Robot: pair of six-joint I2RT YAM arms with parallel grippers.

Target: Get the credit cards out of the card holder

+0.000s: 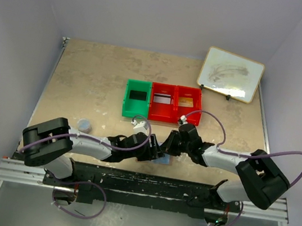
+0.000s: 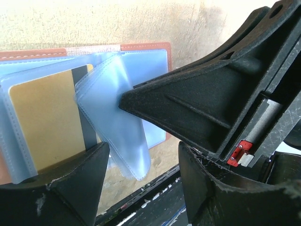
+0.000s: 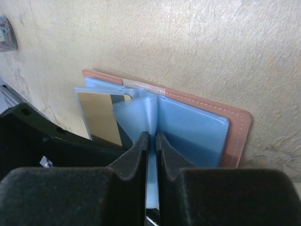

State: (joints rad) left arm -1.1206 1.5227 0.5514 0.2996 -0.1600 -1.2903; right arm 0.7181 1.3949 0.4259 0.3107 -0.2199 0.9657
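Right gripper [image 3: 150, 139] pinches a sleeve [image 3: 136, 117] of the open card holder [image 3: 202, 122]; left gripper [image 2: 143, 150] gapes empty beside its gold card [image 2: 44, 122]. Next, probably, grip and slide that card out.

Soft, even light covers the table [image 1: 88, 75], with only faint shadows. In both wrist views the near fingers [image 2: 61, 193] sit dark and blurred along the lower frame.

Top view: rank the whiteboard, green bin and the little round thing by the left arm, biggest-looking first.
1. whiteboard
2. green bin
3. small grey round object
The differences are plain; nearness to the camera does not blur the order.
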